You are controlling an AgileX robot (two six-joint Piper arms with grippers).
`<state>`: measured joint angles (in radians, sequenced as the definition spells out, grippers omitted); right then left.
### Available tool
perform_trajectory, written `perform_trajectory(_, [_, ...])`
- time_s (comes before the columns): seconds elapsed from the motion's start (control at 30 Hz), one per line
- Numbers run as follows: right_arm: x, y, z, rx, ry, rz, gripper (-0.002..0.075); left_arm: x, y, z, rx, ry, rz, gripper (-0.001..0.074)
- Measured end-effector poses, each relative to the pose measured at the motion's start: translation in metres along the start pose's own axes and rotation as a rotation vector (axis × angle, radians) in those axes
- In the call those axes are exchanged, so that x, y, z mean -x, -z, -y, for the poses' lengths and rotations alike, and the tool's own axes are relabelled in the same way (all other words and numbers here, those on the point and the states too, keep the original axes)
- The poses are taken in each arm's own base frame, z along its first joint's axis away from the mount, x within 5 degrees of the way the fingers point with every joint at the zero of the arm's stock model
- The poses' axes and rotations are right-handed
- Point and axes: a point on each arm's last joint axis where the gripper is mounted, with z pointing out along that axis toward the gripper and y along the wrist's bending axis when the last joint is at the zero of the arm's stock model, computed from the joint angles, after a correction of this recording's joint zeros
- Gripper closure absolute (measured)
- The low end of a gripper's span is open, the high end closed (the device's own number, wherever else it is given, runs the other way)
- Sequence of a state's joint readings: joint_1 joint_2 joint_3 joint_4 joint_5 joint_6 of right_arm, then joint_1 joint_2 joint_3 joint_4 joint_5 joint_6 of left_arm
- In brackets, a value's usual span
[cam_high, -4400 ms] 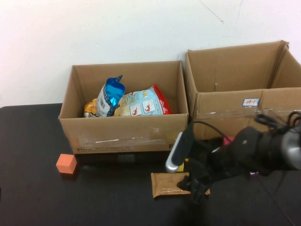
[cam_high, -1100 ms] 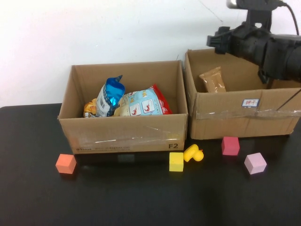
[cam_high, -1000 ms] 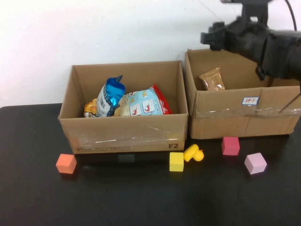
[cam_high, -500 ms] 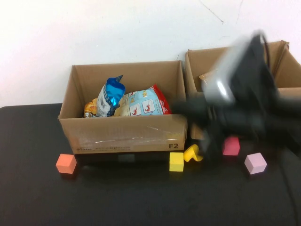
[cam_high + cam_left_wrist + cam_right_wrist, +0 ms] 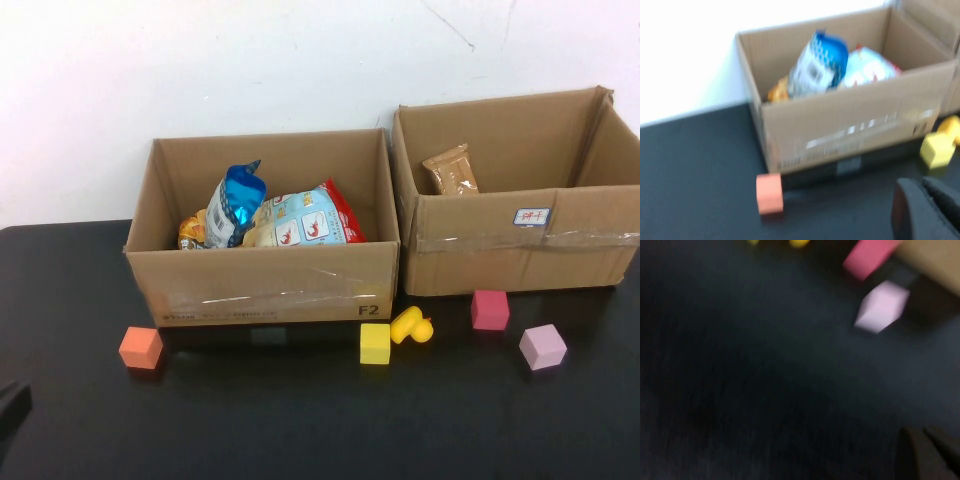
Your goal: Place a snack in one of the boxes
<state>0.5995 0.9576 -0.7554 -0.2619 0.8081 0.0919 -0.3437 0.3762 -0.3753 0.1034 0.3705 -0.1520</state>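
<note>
Brown snack packet (image 5: 451, 169) lying inside right box (image 5: 520, 245), long axis toward its back wall; right claw (image 5: 925, 452) high over bench (image 5: 300, 420) near lilac cube (image 5: 882, 306), left claw (image 5: 925, 207) before left box (image 5: 850, 122); both fully shut.

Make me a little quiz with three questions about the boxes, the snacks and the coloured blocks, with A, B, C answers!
1. Where is the brown snack packet?
A. In the right box
B. On the black table
C. In the left box

2. What colour is the block nearest the yellow duck?
A. Orange
B. Yellow
C. Blue

3. How is the left box?
A. Taped shut
B. Open but bare inside
C. Open, with several snack bags inside

Answers:
1 A: the packet leans against the right box's inner wall.
2 B: the yellow block sits right beside the duck.
3 C: its top is open and the blue bag pokes out.

The left tool and right tool each show at their own wrist picture's edge, holding nothing.
</note>
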Motion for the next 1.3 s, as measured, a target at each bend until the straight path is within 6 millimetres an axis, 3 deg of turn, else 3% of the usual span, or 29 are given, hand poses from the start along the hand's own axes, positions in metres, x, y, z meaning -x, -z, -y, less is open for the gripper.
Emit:
perform_trajectory(0.17, [-0.037,0.012,0.004,-0.047,-0.201,0.212,0.0726,-0.015,0.016,-0.002,-0.002,-0.047,0.146,0.0736])
perform_trajectory(0.3, [-0.075,0.005,0.001,-0.045,-0.271,0.232,0.0727,-0.019,0.030,-0.002,-0.004,-0.045,0.223,0.0736])
perform_trajectory(0.4, [-0.091,0.004,-0.001,-0.036,-0.282,0.259,0.0727,-0.021,0.036,-0.002,-0.008,-0.033,0.251,0.0736])
perform_trajectory(0.57, [-0.094,0.011,-0.003,-0.007,-0.248,0.326,0.0727,-0.023,0.037,-0.003,-0.007,-0.036,0.246,0.0736])
perform_trajectory(1.17, [-0.098,0.009,-0.004,-0.001,-0.252,0.286,0.0727,-0.024,0.037,-0.003,-0.005,-0.040,0.244,0.0736])
perform_trajectory(1.3, [-0.098,0.009,-0.004,-0.001,-0.252,0.288,0.0727,-0.036,0.030,-0.004,0.015,-0.035,0.271,0.0736])
